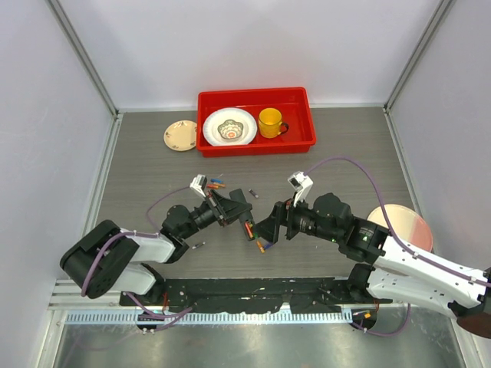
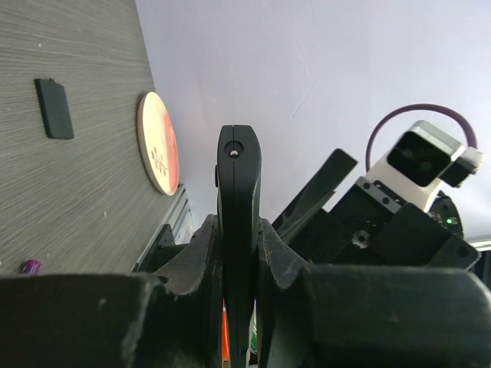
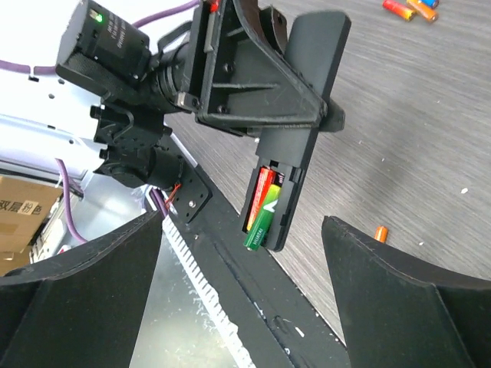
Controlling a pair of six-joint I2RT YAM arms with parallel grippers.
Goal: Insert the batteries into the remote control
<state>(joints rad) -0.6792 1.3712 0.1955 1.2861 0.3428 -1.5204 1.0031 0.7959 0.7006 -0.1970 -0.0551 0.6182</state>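
My left gripper (image 1: 232, 207) is shut on the black remote control (image 2: 238, 192) and holds it above the table. In the right wrist view the remote (image 3: 301, 130) has its compartment open, with a red battery (image 3: 261, 192) and a green battery (image 3: 261, 222) in it. The green one sticks out past the end, slightly tilted. My right gripper (image 1: 265, 230) is open and empty just right of the remote's lower end; its fingers (image 3: 84, 299) stand wide on either side. An orange battery (image 3: 381, 232) lies on the table below. Several loose batteries (image 1: 215, 182) lie further back.
A small black cover (image 2: 54, 107) lies on the table near a pink disc (image 1: 399, 226). A purple battery (image 2: 31, 267) and a grey one (image 1: 198, 245) lie loose. A red tray (image 1: 255, 96) with a bowl and a yellow cup (image 1: 270, 123) stands at the back, a small plate (image 1: 180, 136) beside it.
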